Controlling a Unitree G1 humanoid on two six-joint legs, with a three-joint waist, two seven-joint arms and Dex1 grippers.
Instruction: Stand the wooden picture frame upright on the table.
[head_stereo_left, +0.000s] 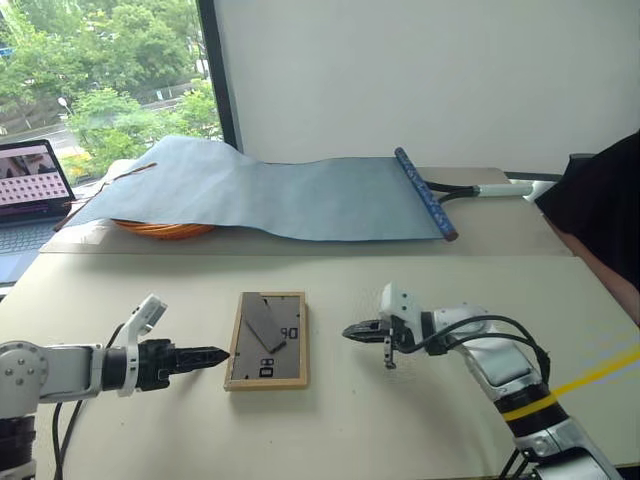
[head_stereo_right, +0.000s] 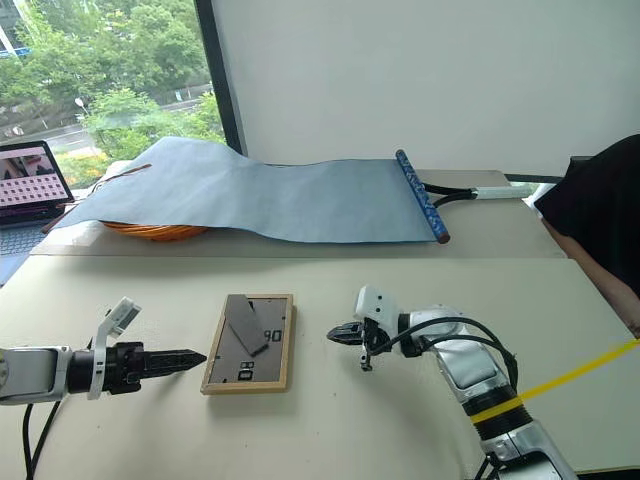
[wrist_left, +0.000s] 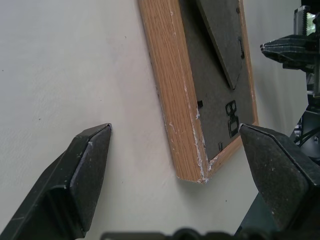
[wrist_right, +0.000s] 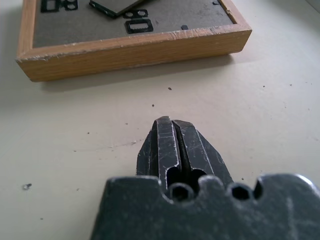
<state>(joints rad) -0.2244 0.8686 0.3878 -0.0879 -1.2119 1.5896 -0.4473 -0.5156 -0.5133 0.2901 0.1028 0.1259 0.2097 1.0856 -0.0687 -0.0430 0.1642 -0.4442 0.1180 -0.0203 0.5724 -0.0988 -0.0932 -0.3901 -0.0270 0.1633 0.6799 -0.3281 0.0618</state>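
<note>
Nearest you: two black-fingered pincers low over the beige matte table. Left pincer has its fingers spread wide apart, holding nothing; your left wrist view shows the gap plainly, one fingertip over bare tabletop and the other beyond the frame's near corner. From the head camera the same fingers look like one dark spike, so trust the wrist view. Right pincer has its fingers pressed together, empty; the right wrist view shows the tips meeting in a thin seam.

One small rectangular light-wood picture frame lies flat, face down, between the two pincers, just beside the left tip and near the right tip, touching neither. Dark grey back panel is up, kickstand flap on it.

The wrist views give you chipped paint along the frame's edge and the small metal hangers; the head views show the hangers only as dark marks.

Past both pincers, well apart from them: one blue-grey cloth sheet, one racket, one orange basket under the cloth, one open laptop. A person's dark sleeve is beyond the right pincer.
</note>
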